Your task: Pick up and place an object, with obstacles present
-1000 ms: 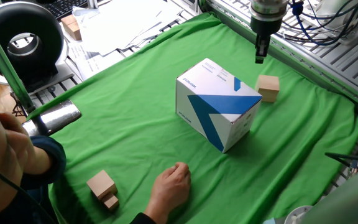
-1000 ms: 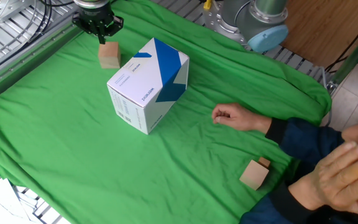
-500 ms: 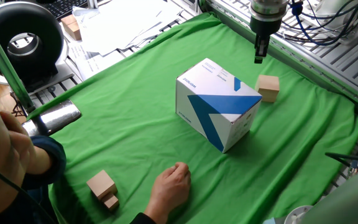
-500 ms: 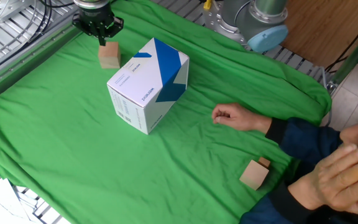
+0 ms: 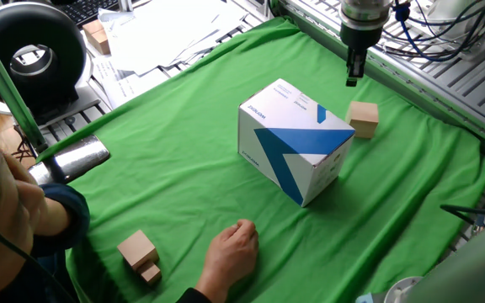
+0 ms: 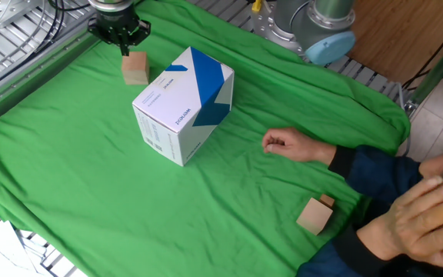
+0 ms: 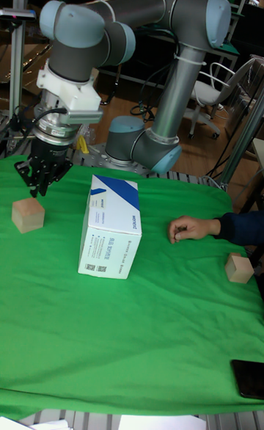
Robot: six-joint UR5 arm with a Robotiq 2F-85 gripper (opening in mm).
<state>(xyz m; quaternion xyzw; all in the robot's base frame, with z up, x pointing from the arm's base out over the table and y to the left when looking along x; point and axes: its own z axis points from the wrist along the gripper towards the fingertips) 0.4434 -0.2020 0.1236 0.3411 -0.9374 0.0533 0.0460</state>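
- The wooden cube [image 5: 363,118] sits on the green cloth [image 5: 192,168] at the far end of the table, just beside the white-and-blue box [image 5: 294,140] but apart from it, with a strip of cloth showing between them.
- The gripper [image 7: 40,179] hangs above the cube, a little behind it and not touching it; its dark fingers [image 6: 121,34] look spread apart with nothing between them.
- From the other side the cube [image 6: 135,68] lies just below the fingertips, and the box [image 6: 182,105] stands upright next to it, near the middle of the cloth.
- In the tall view the cube [image 7: 28,215] is left of the box [image 7: 111,225], with the arm [image 7: 125,23] arching overhead.
- A person's hand [image 5: 232,252] rests loosely curled on the cloth in front of the box.
- A tan block joined to a smaller block [image 5: 140,255] lies near that hand, well away from the cube.
- A dark phone [image 7: 249,379] lies at the cloth's near corner.
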